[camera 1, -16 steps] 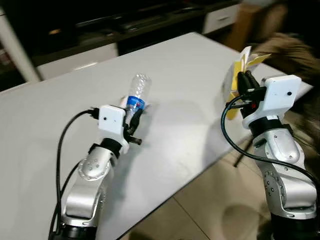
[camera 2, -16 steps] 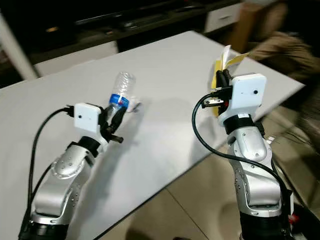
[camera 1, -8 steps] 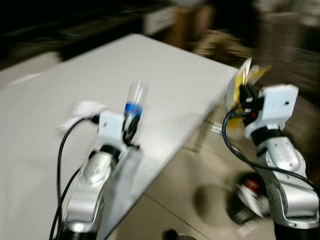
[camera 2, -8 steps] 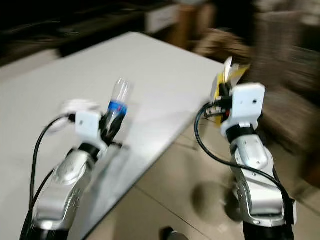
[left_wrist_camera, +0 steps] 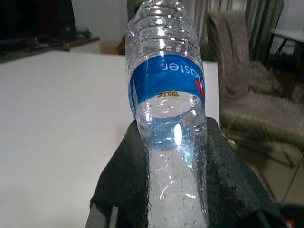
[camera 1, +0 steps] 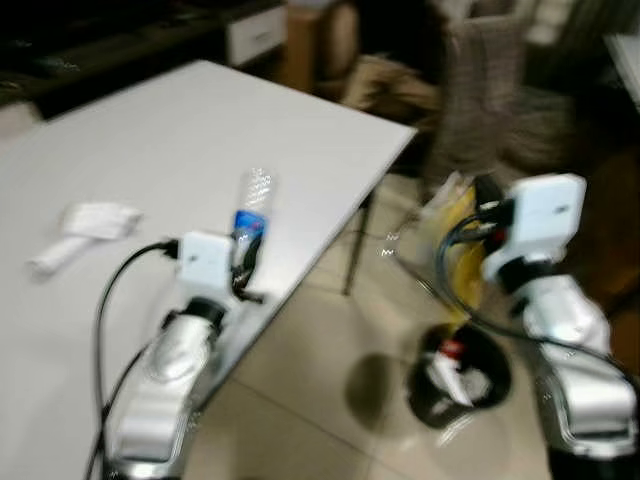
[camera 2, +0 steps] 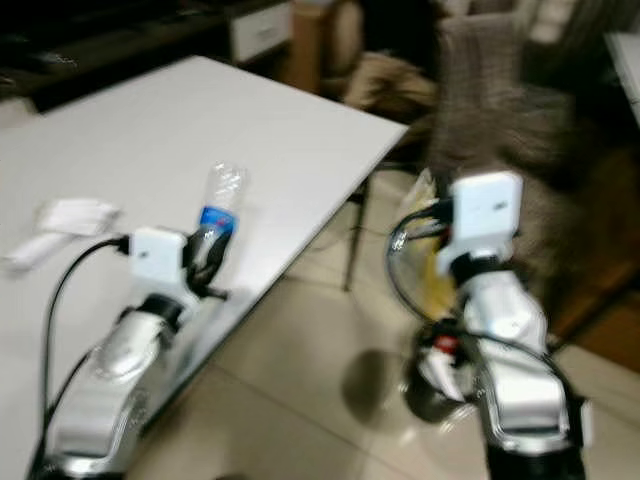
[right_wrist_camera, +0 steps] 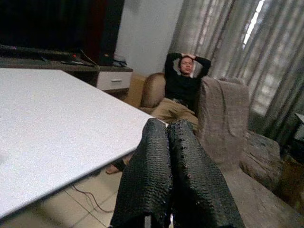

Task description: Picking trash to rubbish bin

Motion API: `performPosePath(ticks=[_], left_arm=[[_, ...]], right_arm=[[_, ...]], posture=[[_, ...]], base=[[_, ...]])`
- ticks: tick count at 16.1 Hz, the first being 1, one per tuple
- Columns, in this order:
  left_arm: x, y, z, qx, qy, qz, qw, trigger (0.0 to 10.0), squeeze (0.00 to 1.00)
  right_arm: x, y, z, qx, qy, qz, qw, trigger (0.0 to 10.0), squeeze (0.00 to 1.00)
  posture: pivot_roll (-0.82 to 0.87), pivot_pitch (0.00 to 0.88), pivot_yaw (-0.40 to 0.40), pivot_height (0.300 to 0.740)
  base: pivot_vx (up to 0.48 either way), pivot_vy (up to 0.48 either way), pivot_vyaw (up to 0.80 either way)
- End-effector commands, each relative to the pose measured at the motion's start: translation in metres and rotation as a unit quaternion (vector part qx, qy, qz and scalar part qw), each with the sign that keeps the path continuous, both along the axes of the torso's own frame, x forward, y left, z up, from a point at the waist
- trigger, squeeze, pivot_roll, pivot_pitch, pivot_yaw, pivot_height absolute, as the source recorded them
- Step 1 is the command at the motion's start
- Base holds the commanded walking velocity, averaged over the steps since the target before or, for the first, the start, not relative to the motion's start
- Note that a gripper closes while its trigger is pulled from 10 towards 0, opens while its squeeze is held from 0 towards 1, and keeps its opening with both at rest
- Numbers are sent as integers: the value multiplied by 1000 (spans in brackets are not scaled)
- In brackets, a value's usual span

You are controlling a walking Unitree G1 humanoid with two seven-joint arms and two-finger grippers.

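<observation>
My left gripper (camera 1: 247,250) is shut on a clear plastic bottle (camera 1: 251,205) with a blue label, held pointing forward over the white table's (camera 1: 200,120) near edge. In the left wrist view the bottle (left_wrist_camera: 166,109) sits between both black fingers (left_wrist_camera: 123,190). To the right, off the table, my right gripper (camera 1: 486,197) is raised and shut on a yellow wrapper (camera 1: 452,245). Its fingers (right_wrist_camera: 152,161) press together in the right wrist view. A black rubbish bin (camera 1: 495,352) with some trash inside stands on the tiled floor below the right arm.
Crumpled white paper (camera 1: 88,225) lies on the table at the left. A person (right_wrist_camera: 183,85) sits in an armchair beyond the table's corner. A chair draped in grey cloth (camera 1: 480,90) stands behind the bin. Tiled floor (camera 1: 320,400) lies between table and bin.
The camera has swung to the right, bringing the bin, the floor and the white paper into view. Both grippers keep their hold on the bottle and the wrapper.
</observation>
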State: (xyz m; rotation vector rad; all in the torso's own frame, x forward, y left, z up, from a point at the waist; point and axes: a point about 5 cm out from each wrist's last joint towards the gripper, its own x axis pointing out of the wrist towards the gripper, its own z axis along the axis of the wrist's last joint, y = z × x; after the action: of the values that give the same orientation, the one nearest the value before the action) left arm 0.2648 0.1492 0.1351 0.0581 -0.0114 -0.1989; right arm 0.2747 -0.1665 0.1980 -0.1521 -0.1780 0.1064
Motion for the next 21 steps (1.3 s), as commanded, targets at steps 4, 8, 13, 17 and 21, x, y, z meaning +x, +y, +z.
performPosePath(ticks=[4,8,13,17,21], left_arm=[[-1,-7,-4,7,5,-16,1000,10000,0],[-1,-9,-4,8,4,-21,1000,10000,0],[-3,-2,-1,12,-6,3,1000,10000,0],[-1,-6,-2,16,0,-20,1000,10000,0],[-9,-17,-11,30,3,-53,998,10000,0]], right_arm=[[-10,-9,-31,-6,55,-22,998,10000,0],[-15,-13,-45,-9,76,-31,997,10000,0],[-18,-5,-53,20,87,-15,996,10000,0],[-18,-2,-60,17,94,-8,995,10000,0],[-27,1,-85,1,140,-6,990,10000,0]], posture=[[-40,0,-30,740],[-44,0,-25,740],[-40,0,-22,740],[-38,0,-20,740],[-43,0,-15,740]], base=[[0,0,-800],[0,0,-800],[0,0,-320],[0,0,0],[0,0,0]])
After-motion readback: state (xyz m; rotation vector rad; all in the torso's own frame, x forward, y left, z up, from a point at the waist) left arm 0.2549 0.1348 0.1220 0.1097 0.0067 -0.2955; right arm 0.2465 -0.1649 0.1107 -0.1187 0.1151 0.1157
